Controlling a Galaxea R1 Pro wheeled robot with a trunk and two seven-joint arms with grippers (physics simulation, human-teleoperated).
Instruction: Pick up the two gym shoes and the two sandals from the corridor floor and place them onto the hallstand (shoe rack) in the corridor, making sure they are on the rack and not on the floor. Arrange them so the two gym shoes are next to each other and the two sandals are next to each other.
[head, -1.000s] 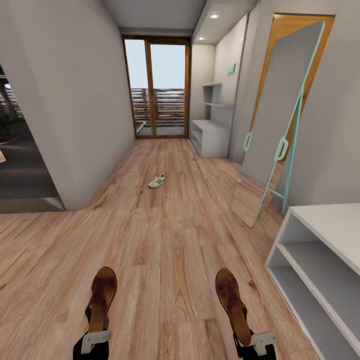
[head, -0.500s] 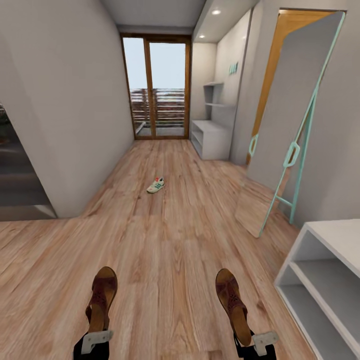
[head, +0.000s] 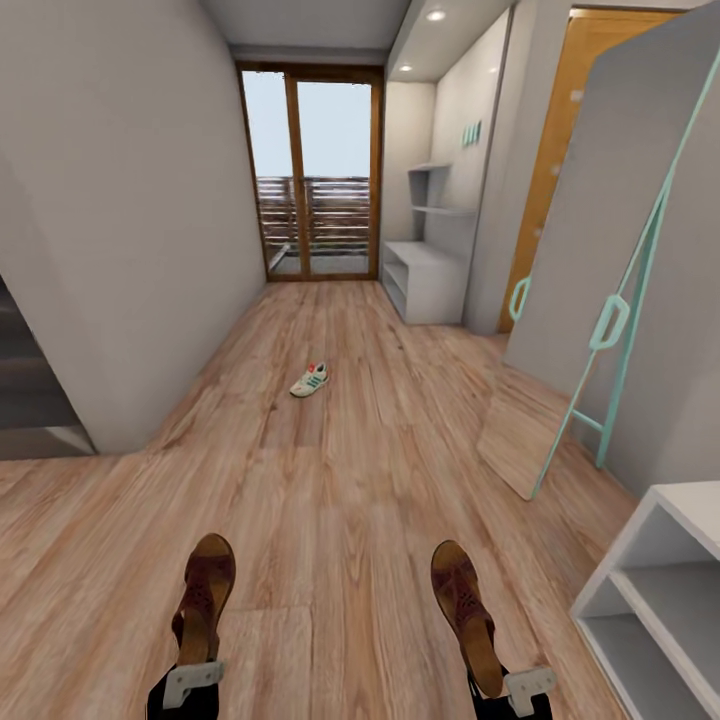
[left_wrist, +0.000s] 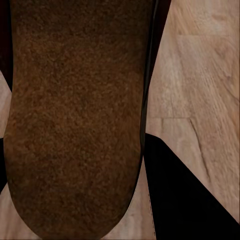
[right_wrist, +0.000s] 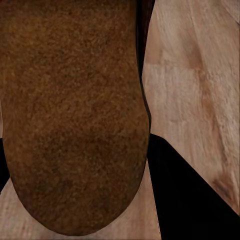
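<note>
The left gripper (head: 192, 680) clasps one brown sandal (head: 203, 598) by its heel end, the toe pointing forward above the corridor floor (head: 330, 480). In the left wrist view that sandal's sole (left_wrist: 75, 115) sits close against the camera, with floor planks beside it. The right gripper (head: 520, 688) grips a second brown sandal (head: 465, 612) the same way, heel at the claw, toe forward and tilted slightly inward; its sole (right_wrist: 72, 115) shows in the right wrist view. That makes two sandals, one per claw, both lifted off the floor and well apart from each other.

Ahead of both claws, further down the corridor and roughly between them, lies one gym shoe (head: 310, 381) on the planks, white with green stripes and a red patch. Beyond it, far ahead and to the right of the right claw, stands the light-grey hallstand (head: 425, 280) against the wall, beside a glass door (head: 312, 175). Nearer, right of the right claw, one teal-framed leaning mirror (head: 600, 270) rests on the floor, and one low white shelf unit (head: 665, 580) stands just beside that claw.
</note>
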